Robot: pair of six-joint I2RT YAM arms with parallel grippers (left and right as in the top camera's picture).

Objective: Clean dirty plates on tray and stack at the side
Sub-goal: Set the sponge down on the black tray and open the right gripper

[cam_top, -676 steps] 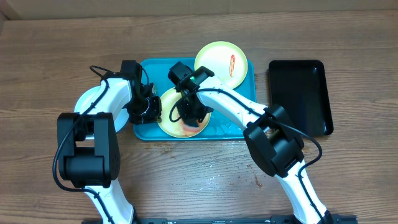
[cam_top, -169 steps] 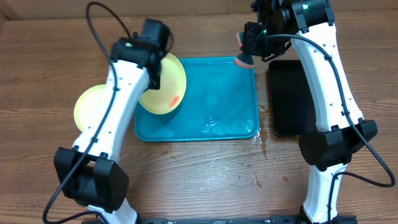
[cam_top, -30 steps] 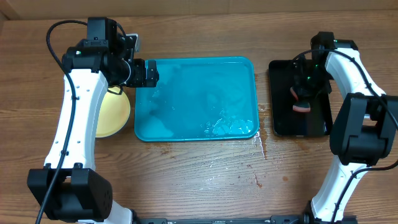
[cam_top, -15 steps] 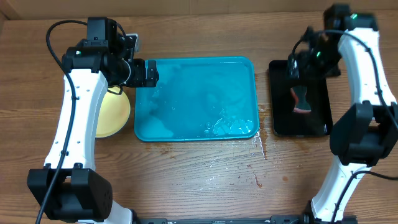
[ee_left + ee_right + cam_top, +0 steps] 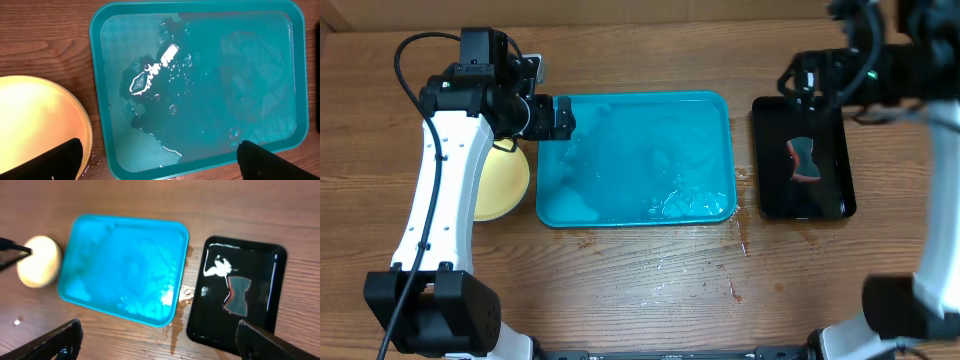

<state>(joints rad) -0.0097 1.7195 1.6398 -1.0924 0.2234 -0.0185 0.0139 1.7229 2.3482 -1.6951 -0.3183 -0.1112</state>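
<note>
Looking down from overhead, we see the teal tray [image 5: 632, 97] in the middle of the frame, its floor covered with a wet film and puddles [image 5: 680, 205]. Just left of it, on the wooden worktop [image 5: 620, 290], lies a yellow-green plate [image 5: 508, 185], partly hidden by the left arm [image 5: 445, 190]. We cannot tell whether other plates lie beneath it. The left wrist view shows its rim close to the tray's left edge, with a strip of wood between them.

The left claw [image 5: 560, 118] hangs over the tray's upper left corner. In its wrist view the fingertips sit at the lower corners of the frame, spread wide and gripping nothing.

At the right, a glossy, wet black tray [image 5: 775, 190] lies beside the teal one, apart from it. A red-and-grey hourglass-shaped sponge [image 5: 805, 162] lies flat near its middle. The right claw [image 5: 159, 324] is blurred in the upper right of the overhead view. Its wrist view shows the fingertips far apart, holding nothing. Drops [image 5: 740, 235] mark the worktop by the teal tray's lower right corner.
</note>
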